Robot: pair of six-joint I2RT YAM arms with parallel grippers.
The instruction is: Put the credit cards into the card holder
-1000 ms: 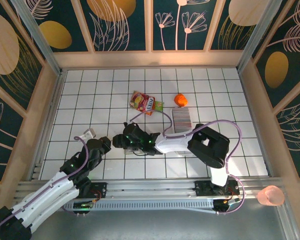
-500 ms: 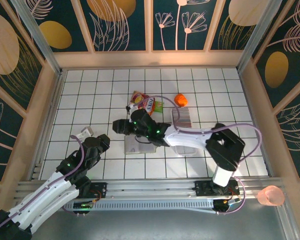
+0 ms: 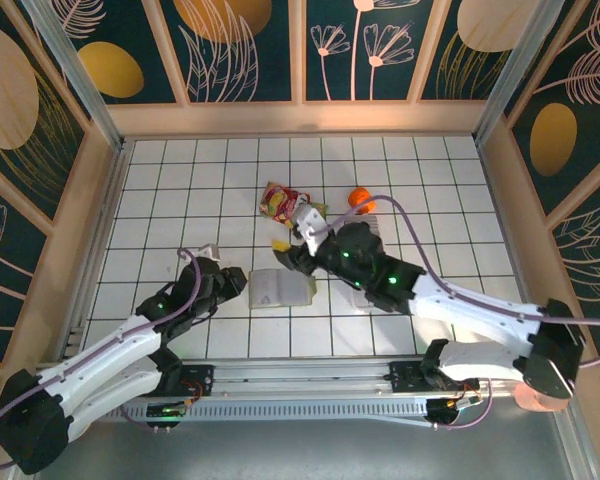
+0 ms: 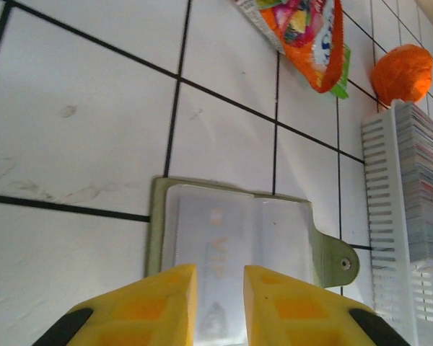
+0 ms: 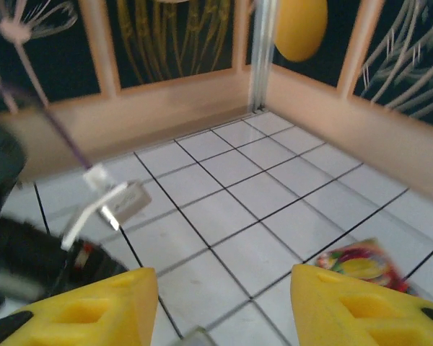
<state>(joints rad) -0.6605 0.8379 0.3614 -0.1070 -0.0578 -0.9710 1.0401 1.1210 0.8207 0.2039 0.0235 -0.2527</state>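
The olive-green card holder lies open on the white tiles, its pale inside up. In the left wrist view the card holder shows a clear pocket marked VIP and a snap tab on the right. My left gripper is at its near edge, the fingers a narrow gap apart with nothing pinched; from above the left gripper is at the holder's left side. The credit cards stand on edge in a white slotted tray. My right gripper hangs half open and empty; from above it is just behind the holder.
A colourful snack packet and an orange ball lie behind the holder. The right arm crosses over the tray. Wooden walls ring the tiled table. A pink cup sits off the front right.
The right arm has swung off the card holder toward the back right, uncovering it. The left gripper has moved right, up to the holder's left edge.
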